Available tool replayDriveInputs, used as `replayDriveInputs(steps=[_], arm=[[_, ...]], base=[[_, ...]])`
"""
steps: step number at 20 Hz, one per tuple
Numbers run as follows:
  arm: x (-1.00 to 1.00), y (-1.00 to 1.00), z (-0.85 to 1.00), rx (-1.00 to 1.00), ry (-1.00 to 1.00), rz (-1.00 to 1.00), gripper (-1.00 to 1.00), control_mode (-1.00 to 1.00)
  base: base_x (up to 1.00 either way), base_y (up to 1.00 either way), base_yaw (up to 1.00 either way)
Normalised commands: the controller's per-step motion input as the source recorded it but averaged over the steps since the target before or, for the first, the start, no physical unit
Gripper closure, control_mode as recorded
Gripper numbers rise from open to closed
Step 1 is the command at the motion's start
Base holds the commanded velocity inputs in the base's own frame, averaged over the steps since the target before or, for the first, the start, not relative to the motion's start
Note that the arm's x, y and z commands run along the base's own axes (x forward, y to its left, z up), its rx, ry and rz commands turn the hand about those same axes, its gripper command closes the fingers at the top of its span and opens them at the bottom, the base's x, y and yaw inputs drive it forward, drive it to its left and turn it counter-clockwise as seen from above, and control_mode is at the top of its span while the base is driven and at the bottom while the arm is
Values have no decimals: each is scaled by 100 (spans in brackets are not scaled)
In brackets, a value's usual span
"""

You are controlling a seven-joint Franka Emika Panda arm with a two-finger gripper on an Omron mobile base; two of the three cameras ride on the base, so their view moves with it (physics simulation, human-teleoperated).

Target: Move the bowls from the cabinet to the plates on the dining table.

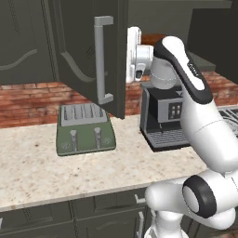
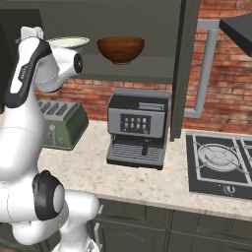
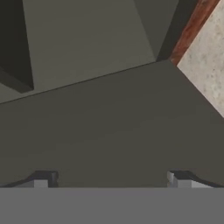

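One claw (image 3: 111,178) gapes wide; two bowls (image 2: 120,49) sit in one cabinet (image 2: 183,64).

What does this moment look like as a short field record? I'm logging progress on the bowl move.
cabinet: doors open
reddish-brown bowl: on the cabinet shelf, untouched
cream-white bowl: on the same shelf, partly behind the arm
tool: open, empty, raised to shelf height
counter below: toaster, coffee machine, hob
progress: no bowl taken out yet

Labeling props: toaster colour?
Green with silver top, toaster; clearest in left base view.
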Motion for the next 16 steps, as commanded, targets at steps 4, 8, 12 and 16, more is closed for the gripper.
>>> replayDriveInputs(steps=[4,8,12,16], arm=[[38,25,-11,3,0,5,-100,-100],[26,24,-9,0,-2,5,-100,-100],[-2,27,0,0,-9,3,-100,-100],[-5,23,0,0,-10,3,-100,-100]], base=[[0,0,0],[0,0,0],[0,0,0],[0,0,0]])
